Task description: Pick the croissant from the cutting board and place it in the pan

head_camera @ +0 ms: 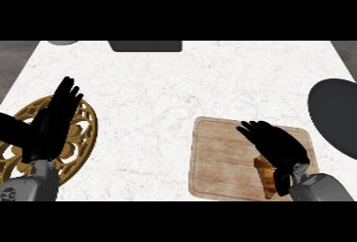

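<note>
— What lay at the far left?
— A gold openwork trivet [73, 142] on the white tabletop [181, 80]. The left hand [52, 125] rested over it, fingers straight and up, holding nothing.

— And further right?
— The wooden board [223, 156], with the croissant [265, 176] lying near its right edge, partly hidden.

— Hidden by what?
— The right hand [275, 144] hung directly over it, fingers spread and only slightly bent. It had not closed on the croissant; whether it touched it, I couldn't tell.

— And the pan?
— The pan [336, 116] sat at the right edge, just beside the board and cut off by the frame. Two dark objects showed along the top edge.
</note>
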### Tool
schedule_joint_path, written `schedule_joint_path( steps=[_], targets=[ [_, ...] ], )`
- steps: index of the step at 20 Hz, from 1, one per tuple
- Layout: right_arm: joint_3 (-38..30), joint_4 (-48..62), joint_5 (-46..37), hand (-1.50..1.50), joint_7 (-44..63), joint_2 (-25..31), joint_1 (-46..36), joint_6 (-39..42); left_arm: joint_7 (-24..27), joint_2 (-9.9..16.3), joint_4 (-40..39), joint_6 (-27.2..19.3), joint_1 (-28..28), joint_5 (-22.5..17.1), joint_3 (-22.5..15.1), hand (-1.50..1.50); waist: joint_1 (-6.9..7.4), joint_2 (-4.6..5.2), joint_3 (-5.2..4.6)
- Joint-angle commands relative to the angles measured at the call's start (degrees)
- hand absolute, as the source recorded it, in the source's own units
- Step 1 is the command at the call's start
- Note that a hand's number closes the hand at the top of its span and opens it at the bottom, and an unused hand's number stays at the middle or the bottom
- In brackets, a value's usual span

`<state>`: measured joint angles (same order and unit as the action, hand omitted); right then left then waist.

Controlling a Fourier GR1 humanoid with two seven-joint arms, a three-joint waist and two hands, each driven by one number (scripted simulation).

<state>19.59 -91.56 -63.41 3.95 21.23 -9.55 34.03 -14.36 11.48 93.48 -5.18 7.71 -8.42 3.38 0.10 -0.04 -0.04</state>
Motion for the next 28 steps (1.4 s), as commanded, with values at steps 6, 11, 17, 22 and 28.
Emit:
schedule_joint_path(
  steps=[6,11,17,22,28],
  targets=[
    [1.2,7.3,-3.1,1.50,-9.7,-1.7,-2.7,-6.6,0.8,-1.3,-3.7,-0.1,3.2,1.3,1.0,0.00,-0.01,0.07,0.04],
    [-1.7,10.0,-3.0,1.50,-12.1,-1.9,-2.2,-9.4,2.8,-3.5,-2.3,-0.8,0.3,3.0,-0.6,0.00,0.02,0.05,0.05],
    [-2.1,5.3,-4.4,1.50,-10.2,-4.7,1.2,-13.6,-2.5,-0.2,-1.1,1.1,3.4,1.1,2.2,0.00,-0.10,0.00,0.05],
    [-6.2,-12.4,-1.1,1.50,-14.7,2.8,14.7,-16.8,1.1,-0.1,-3.3,1.9,1.8,0.6,3.5,0.00,-1.23,-0.18,0.02],
    [-17.4,-28.6,4.9,1.50,-23.4,9.3,29.6,-25.8,2.2,-0.2,-1.4,1.6,-2.1,1.2,3.7,0.00,-2.72,-0.55,0.05]
  ],
)
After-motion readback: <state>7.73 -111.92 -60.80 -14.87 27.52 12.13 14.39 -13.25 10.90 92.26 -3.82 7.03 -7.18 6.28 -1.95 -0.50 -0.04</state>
